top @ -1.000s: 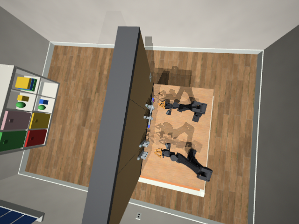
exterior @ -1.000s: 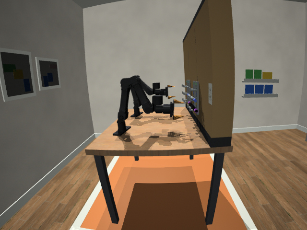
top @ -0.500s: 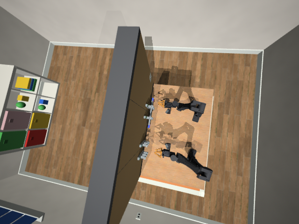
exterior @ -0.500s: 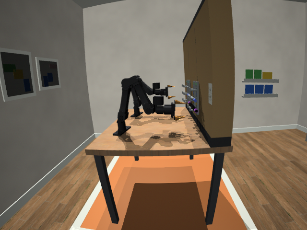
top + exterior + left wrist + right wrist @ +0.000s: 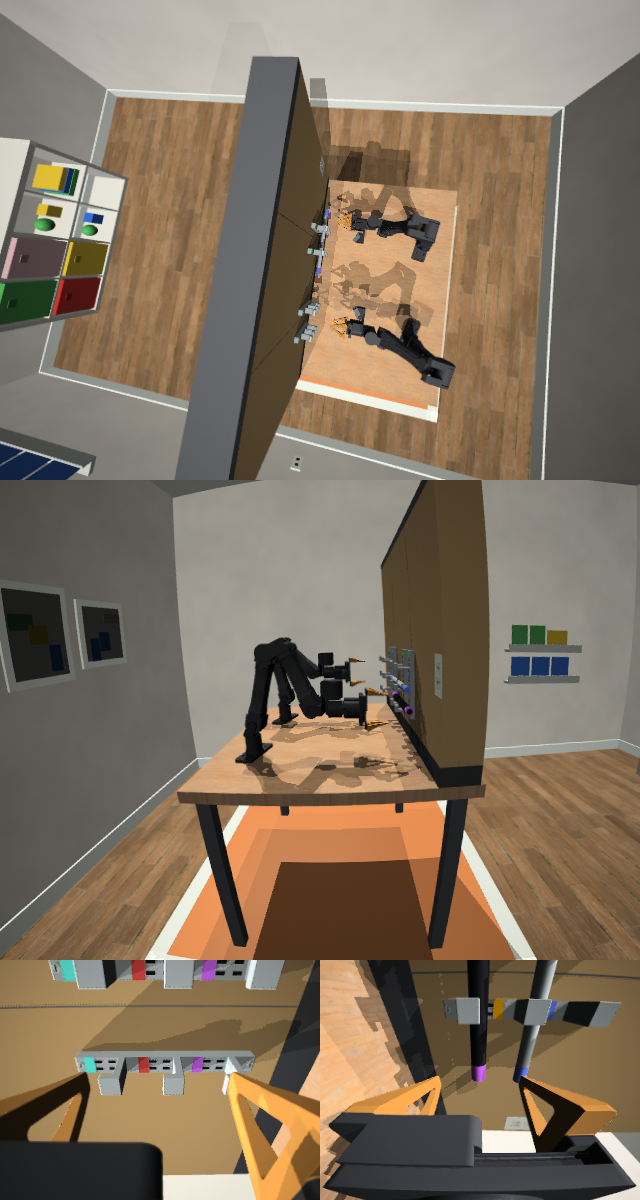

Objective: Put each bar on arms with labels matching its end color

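Black bar point(image 5: 401, 702) point(image 5: 478, 1035) with purple ends: on the lowest arms of the right rack point(image 5: 323, 228) point(image 5: 412, 658) point(image 5: 597, 1014), orange label there, so wrong pair. Silver bar point(image 5: 320, 260) point(image 5: 399, 683) point(image 5: 528, 1042) with blue ends: one pair up, beside the blue label, looks right as is; leave alone. Purple labels: lowest pair on the left rack point(image 5: 310, 308) point(image 5: 392, 653) point(image 5: 165, 1054), no bar on those arms. Both end effectors wide, nothing in either. Right end effector point(image 5: 339, 222) point(image 5: 387, 707) point(image 5: 480, 1078) nearest by far, just out from the wall and facing it. Left end effector point(image 5: 333, 327) point(image 5: 364, 671) point(image 5: 160, 1076) in front of the left rack, well apart from both bars. Key relation: black bar straight ahead of the right end effector, toward the wall, long axis running sideways along the wall, fingers one above the other across that axis. In the right wrist view, purple end between the fingertips, but blue end right by the upper one. Probably needs a slightly lower line before going in, else risk of clipping the silver bar. Judged step: right-hand pick of the black bar, then lift clear of the arm tips and carry left. Roughly half sorted, one bar left to shift. Main worry: off-middle grip, with sag or a poor centering on the purple pair.
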Controlling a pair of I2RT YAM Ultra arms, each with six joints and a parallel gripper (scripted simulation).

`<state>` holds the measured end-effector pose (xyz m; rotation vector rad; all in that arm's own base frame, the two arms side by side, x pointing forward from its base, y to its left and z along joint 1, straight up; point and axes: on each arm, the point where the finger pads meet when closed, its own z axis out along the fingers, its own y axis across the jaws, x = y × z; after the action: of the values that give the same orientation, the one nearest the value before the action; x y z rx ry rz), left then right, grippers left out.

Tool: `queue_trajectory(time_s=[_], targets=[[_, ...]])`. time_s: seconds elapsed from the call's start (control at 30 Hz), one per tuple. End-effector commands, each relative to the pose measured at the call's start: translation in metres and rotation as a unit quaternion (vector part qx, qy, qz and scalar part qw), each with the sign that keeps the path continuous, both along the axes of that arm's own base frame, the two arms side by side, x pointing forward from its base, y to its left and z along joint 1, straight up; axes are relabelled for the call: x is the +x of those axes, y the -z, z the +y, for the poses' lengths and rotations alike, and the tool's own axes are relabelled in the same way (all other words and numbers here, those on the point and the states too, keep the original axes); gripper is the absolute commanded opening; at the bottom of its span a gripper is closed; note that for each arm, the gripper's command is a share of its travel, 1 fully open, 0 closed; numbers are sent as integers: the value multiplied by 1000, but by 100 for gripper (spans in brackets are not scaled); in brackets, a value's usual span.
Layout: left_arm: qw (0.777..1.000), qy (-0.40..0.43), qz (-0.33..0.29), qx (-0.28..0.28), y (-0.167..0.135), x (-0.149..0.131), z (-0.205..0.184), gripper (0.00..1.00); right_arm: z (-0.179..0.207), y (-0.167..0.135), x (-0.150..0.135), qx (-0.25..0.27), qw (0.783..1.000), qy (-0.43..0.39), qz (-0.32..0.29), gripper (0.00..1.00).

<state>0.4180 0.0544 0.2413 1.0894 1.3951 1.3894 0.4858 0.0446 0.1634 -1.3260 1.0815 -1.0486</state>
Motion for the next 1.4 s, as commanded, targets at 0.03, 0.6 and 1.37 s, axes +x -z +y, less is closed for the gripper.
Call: queue_trajectory(time_s=[0.03, 0.6, 1.37], targets=[[1000, -7, -4, -1, 0, -1, 5, 100, -6, -11, 8, 5, 1000, 3, -16, 100], [1000, -7, -4, -1, 0, -1, 5, 100, -8, -9, 7, 5, 1000, 3, -16, 100], [1000, -7, -4, -1, 0, -1, 5, 100, -5, -12, 5, 5, 1000, 3, -16, 100]])
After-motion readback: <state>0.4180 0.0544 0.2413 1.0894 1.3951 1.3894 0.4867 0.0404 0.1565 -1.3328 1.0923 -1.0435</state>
